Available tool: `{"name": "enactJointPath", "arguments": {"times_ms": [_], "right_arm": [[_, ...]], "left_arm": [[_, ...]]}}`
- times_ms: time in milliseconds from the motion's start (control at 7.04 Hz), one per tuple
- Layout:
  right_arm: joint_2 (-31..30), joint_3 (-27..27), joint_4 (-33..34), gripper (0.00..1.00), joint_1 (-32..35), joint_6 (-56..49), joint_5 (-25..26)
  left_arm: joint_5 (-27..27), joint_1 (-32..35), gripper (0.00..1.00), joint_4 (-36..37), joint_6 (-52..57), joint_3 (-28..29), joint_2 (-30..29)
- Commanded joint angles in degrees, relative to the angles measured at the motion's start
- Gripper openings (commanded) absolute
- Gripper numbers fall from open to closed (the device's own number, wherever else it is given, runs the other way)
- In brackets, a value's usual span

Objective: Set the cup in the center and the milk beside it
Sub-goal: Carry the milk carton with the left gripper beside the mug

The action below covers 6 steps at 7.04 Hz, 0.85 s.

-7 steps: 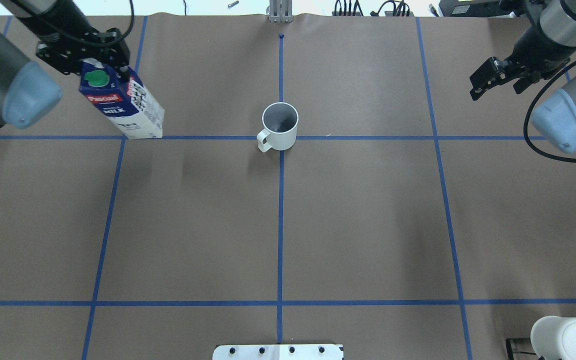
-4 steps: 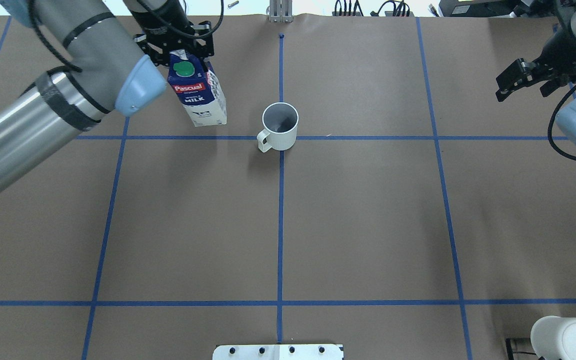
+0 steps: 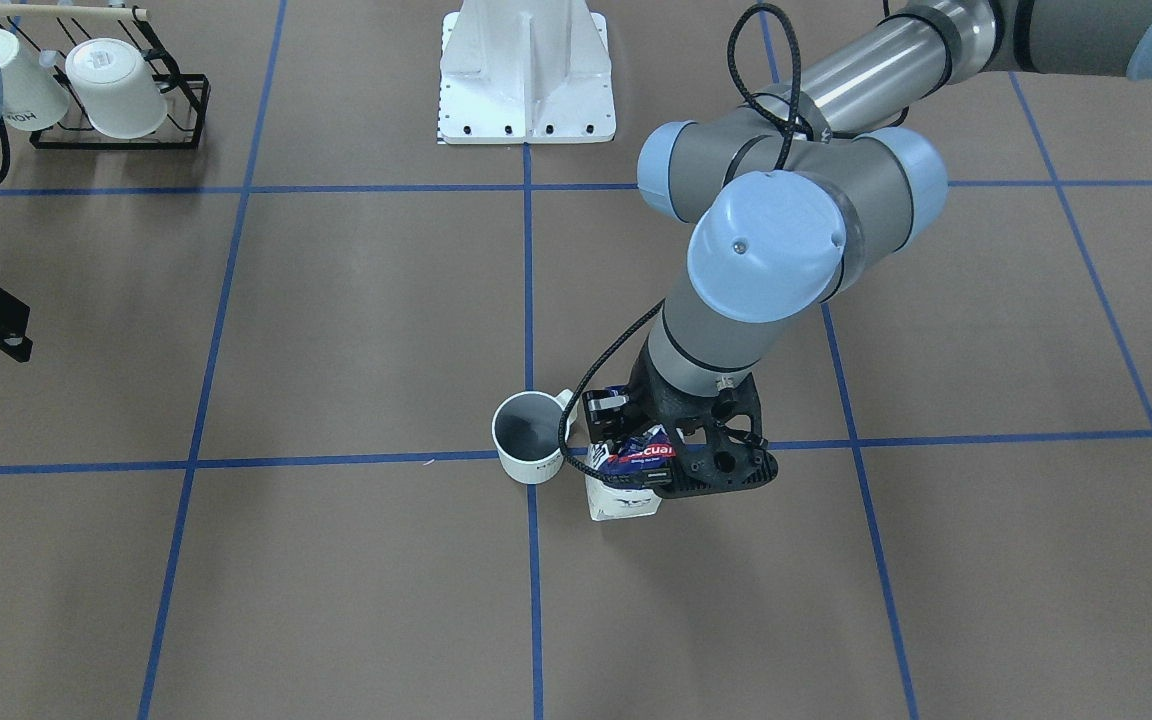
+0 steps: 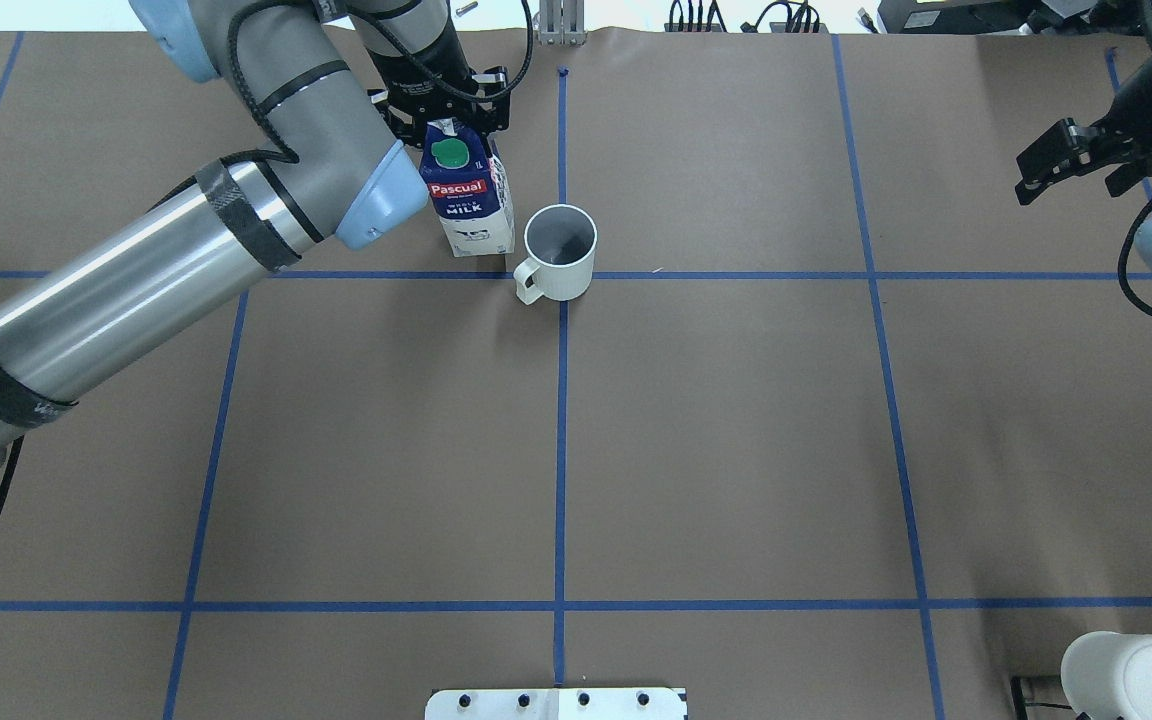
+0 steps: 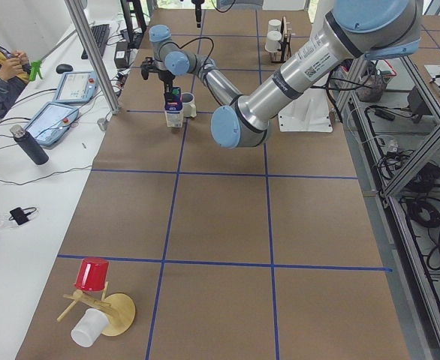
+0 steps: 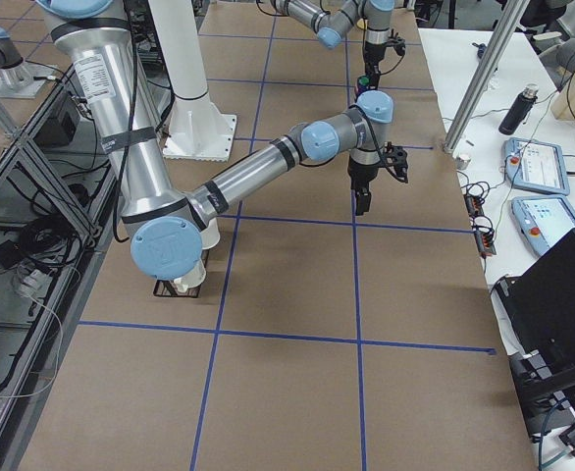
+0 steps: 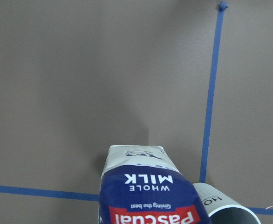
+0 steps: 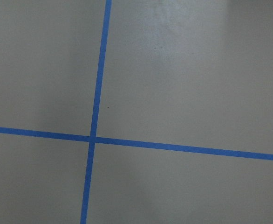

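The cup, a white mug with a dark grey inside, stands on the centre tape line, its handle toward the robot's left; it also shows in the front view. The milk, a blue and white carton with a green cap, is upright just left of the cup, nearly touching it. My left gripper is shut on the carton's top; in the front view the left gripper covers most of the milk. I cannot tell whether the carton rests on the table. My right gripper is open and empty, far right.
A black rack with two white mugs stands at the robot's right near corner, also seen in the overhead view. The white base plate is at the robot's edge. A wooden stand with a red cup and a white cup is at the left end.
My left arm has carried the milk rightward from the far left to just beside the cup. My right gripper has drawn further right. The cup has not moved.
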<state>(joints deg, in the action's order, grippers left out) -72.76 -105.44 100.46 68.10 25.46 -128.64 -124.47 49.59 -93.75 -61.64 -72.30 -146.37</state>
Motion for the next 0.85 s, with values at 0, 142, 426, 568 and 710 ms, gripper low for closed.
{"name": "enactJointPath", "arguments": {"times_ms": [0, 142, 426, 568, 710], "right_arm": [[-0.01, 0.06, 0.00, 1.00, 0.02, 0.03, 0.05], [-0.01, -0.03, 0.00, 1.00, 0.02, 0.03, -0.04], [-0.01, 0.06, 0.00, 1.00, -0.07, 0.03, 0.05], [-0.01, 0.06, 0.00, 1.00, -0.07, 0.03, 0.05], [0.08, 0.06, 0.00, 1.00, -0.07, 0.03, 0.05]], "left_arm": [[0.36, -0.98, 0.00, -1.60, -0.15, 0.59, -0.15], [0.37, -0.90, 0.00, -1.96, -0.15, 1.02, -0.50], [2.98, -1.16, 0.98, -3.27, -0.06, 1.02, -0.50], [4.40, -1.94, 0.98, -3.80, -0.32, 1.11, -0.33], [4.41, -1.95, 0.98, -3.81, -2.24, 0.85, -0.50]]}}
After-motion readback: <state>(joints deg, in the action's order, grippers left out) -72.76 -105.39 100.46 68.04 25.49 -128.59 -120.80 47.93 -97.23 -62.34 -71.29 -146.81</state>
